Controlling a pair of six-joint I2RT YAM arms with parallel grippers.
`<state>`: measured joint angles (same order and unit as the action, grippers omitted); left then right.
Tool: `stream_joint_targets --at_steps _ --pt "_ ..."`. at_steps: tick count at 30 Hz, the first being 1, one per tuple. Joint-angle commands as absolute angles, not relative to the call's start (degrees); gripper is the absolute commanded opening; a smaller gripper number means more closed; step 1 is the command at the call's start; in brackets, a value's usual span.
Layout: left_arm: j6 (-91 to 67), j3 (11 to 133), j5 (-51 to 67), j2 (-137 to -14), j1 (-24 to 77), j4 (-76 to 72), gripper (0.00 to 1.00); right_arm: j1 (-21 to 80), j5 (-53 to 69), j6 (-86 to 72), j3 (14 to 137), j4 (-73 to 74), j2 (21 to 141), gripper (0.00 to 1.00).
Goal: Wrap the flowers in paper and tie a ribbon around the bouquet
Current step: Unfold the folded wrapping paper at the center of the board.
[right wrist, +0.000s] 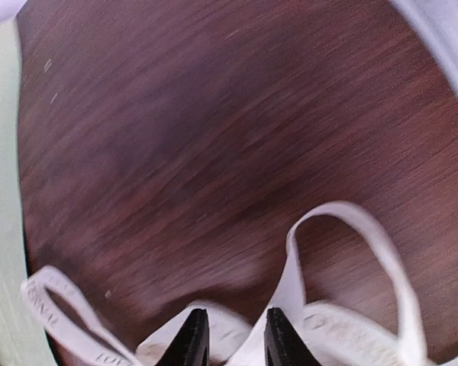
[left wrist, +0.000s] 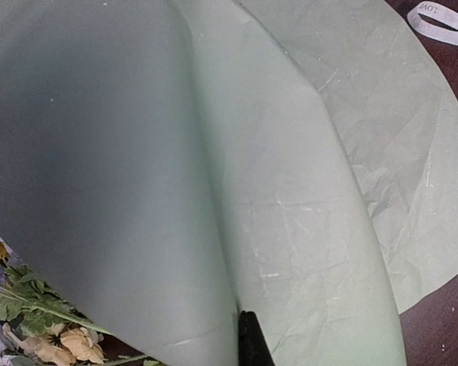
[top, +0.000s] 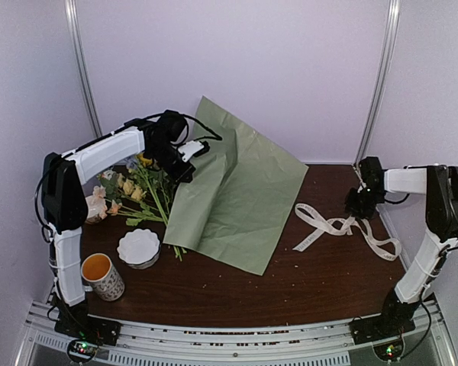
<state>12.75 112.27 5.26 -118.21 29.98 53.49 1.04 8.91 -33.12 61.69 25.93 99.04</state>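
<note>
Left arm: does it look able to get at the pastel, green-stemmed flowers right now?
Probably not yet. The left gripper is shut on the big sage-green paper sheet, holding its edge up beside the flowers; it'd need to release first.

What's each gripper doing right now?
Left gripper: shut on the paper.
Right gripper: nearly closed around the ribbon; grip cannot be told.

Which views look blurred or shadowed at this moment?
Top external: sharp, evenly lit. Left wrist: the paper fills most of the frame, shaded dark on its upper-left fold. Right wrist: smeared blur over the table grain and ribbon.
</note>
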Motion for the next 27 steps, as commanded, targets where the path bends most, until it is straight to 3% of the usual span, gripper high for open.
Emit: stream_joint_targets --at_steps 1,7,10,14,21,27 --pt "14.0 111.9 5.2 -115.1 29.7 52.1 0.00 -9.4 5.2 -26.7 67.8 34.3 103.1 0.27" --pt "14.7 111.8 5.7 -114.4 29.6 52.1 0.00 -1.8 6.0 -21.1 80.2 40.1 99.9 0.34" --pt "15.2 111.3 6.7 -113.7 29.7 52.3 0.00 2.5 16.8 -24.6 82.3 36.3 99.8 0.40" --pt "13.8 111.8 11.2 -111.0 30.1 54.2 0.00 6.5 26.1 -36.0 76.3 25.9 96.6 0.48" --pt "12.3 112.0 13.9 -108.4 30.1 53.7 0.00 22.1 20.3 -37.7 65.6 28.9 90.3 0.57" --pt "12.7 111.3 13.1 -110.3 30.1 54.3 0.00 29.6 21.3 -52.1 45.7 9.5 84.7 0.59"
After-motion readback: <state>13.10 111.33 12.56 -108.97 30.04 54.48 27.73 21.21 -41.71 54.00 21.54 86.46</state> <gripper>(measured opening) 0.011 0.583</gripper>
